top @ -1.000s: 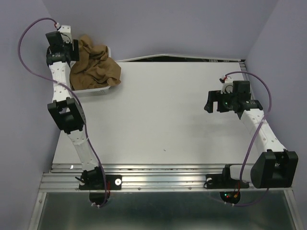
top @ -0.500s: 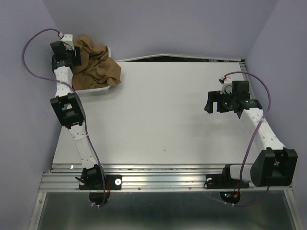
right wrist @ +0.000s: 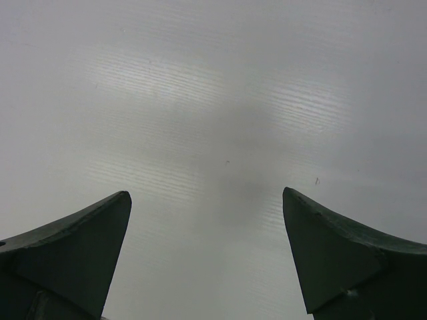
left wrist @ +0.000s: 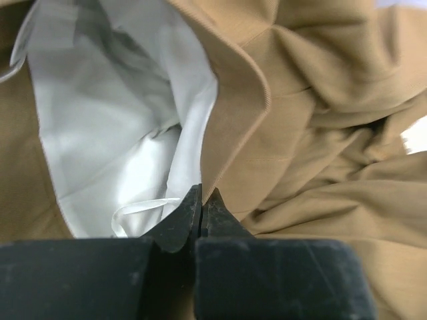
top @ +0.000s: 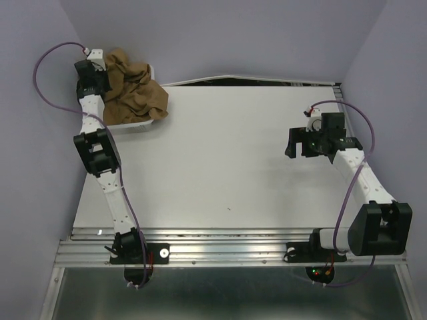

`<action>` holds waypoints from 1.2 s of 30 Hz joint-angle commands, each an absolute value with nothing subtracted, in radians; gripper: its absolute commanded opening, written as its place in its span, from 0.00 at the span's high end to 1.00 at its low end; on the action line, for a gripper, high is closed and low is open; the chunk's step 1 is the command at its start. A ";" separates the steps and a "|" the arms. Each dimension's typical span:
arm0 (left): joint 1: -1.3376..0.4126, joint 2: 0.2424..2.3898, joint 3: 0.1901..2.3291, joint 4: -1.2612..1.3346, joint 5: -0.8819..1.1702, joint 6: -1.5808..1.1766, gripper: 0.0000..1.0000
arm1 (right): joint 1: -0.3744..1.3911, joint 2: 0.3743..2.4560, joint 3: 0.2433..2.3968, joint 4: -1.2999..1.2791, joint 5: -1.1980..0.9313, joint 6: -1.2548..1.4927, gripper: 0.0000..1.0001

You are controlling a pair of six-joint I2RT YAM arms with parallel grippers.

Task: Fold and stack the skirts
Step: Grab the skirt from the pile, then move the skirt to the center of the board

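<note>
A crumpled tan skirt (top: 137,93) lies heaped in the white basket (top: 133,125) at the table's far left corner. In the left wrist view the skirt (left wrist: 313,133) fills the frame, with its white lining (left wrist: 113,120) turned out on the left. My left gripper (top: 101,79) is at the heap's left side. There the left gripper (left wrist: 202,195) is shut, and the skirt's folded tan edge runs down between its tips. My right gripper (top: 291,143) hovers over the table at the right. Nothing lies between the wide-open jaws of the right gripper (right wrist: 207,200).
The white table (top: 220,160) stretches between the arms. Purple walls close in on the left, back and right. A white ribbon loop (left wrist: 133,210) hangs from the lining near my left fingertips. A metal rail (top: 220,243) runs along the near edge.
My left arm moved lower at the basket, and its gripper closed from wide open onto the skirt's edge. The right arm shifted only slightly.
</note>
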State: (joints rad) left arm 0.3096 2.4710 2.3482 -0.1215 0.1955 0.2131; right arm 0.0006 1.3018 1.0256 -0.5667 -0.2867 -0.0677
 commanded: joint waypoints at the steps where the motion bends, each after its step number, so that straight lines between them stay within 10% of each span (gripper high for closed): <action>1: 0.324 2.336 2.418 -0.029 0.297 0.108 1.00 | 0.000 1.253 1.006 -0.560 -0.271 -0.081 0.00; 15: 0.259 1.954 2.577 0.413 0.531 -0.305 1.00 | 0.000 1.146 0.996 -0.548 -0.291 -0.060 0.00; 26: -0.113 1.695 2.439 0.394 0.580 -0.209 1.00 | -0.018 1.101 1.034 -0.563 -0.330 -0.041 0.00; 36: -0.323 1.552 1.860 0.218 0.666 -0.202 1.00 | -0.028 1.121 1.118 -0.597 -0.301 -0.071 0.00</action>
State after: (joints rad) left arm -0.2501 1.5471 2.0212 0.2787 0.6235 -0.2249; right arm -0.0200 1.1210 1.0317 -0.5941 -0.3122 -0.0528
